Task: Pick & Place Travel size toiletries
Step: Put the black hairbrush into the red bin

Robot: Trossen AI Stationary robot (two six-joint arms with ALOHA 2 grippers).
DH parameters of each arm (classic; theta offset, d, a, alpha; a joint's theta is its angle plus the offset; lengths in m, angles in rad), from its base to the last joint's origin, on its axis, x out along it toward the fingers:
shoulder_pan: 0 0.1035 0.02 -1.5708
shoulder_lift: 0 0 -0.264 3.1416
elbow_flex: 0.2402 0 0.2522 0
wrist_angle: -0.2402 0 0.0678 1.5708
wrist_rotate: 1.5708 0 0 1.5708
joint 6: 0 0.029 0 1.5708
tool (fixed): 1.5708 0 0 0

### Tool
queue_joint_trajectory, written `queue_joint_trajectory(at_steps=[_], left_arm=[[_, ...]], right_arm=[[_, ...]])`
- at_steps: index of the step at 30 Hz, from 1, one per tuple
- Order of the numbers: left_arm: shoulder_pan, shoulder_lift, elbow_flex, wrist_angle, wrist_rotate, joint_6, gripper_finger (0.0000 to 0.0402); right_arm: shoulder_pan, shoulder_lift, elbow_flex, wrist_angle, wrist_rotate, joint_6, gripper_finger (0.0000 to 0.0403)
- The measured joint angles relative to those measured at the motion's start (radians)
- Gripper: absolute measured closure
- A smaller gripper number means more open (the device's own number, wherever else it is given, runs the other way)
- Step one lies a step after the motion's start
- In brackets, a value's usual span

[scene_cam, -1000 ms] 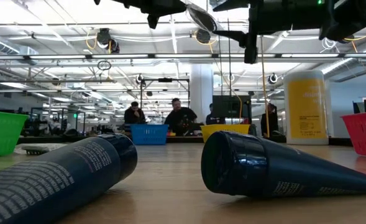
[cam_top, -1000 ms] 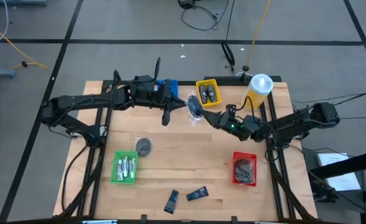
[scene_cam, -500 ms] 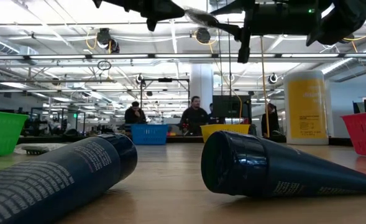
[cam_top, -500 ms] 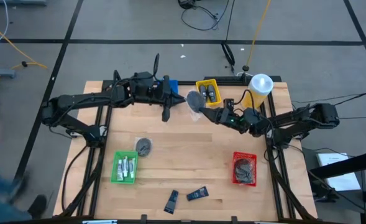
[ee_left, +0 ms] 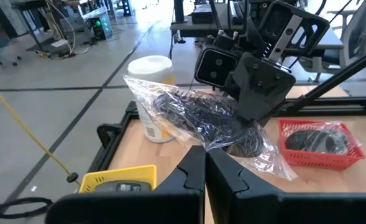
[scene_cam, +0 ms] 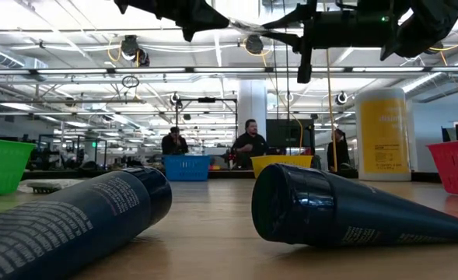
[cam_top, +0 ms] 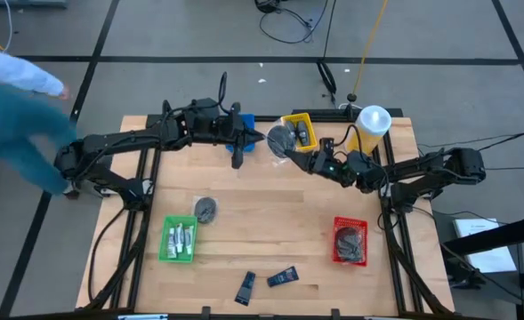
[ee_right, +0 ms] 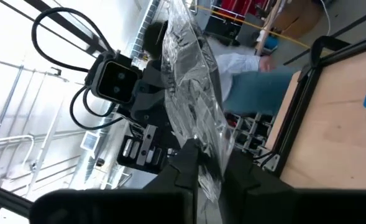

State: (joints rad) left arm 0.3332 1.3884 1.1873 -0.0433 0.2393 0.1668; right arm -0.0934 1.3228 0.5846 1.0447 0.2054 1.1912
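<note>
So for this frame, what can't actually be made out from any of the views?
- What is inside the clear bag: a dark tangle only, blurred by crinkled plastic in both wrist views.
- Contents of the red tray: too small in the high view; cut off by the picture edge in the low view.
- The person at the table's left: motion-blurred in the high view.
- Labels on the dark tubes: unreadable.

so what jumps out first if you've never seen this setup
A clear plastic bag of dark items hangs in the air at the table's far edge, pinched by the left gripper and the right gripper at once. A blurred person's sleeve sweeps in past the table's left side.
</note>
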Motion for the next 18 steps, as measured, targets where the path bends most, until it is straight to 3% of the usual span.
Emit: queue_joint_trajectory(at_steps=[11,18], left_arm=[[0.000,0.000,0.000,0.005,-0.057,0.108,0.0386],[0.016,0.000,0.000,0.005,-0.065,0.166,0.0346]], right_arm=[[-0.042,0.000,0.000,-0.008,-0.001,0.001,0.0385],[-0.082,0.000,0.000,-0.074,-0.036,0.053,0.0385]])
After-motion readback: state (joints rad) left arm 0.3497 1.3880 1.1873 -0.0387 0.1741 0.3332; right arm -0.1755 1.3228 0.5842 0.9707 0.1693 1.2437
